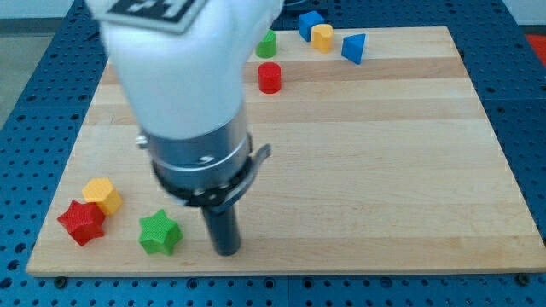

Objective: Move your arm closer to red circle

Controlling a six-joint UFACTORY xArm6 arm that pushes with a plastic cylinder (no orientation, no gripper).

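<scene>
The red circle [270, 78] is a short red cylinder near the view's top, a little left of centre, on the wooden board [384, 170]. My tip [226, 251] rests on the board near the view's bottom, far below the red circle and slightly to its left. The green star [159, 233] lies just left of my tip. The arm's white and grey body fills the upper left of the view.
A red star [82, 223] and a yellow block [103, 195] lie at the bottom left. A green block [267, 44], partly behind the arm, a blue block [310, 24], a yellow block [322, 37] and a blue triangle [353, 48] sit along the top edge.
</scene>
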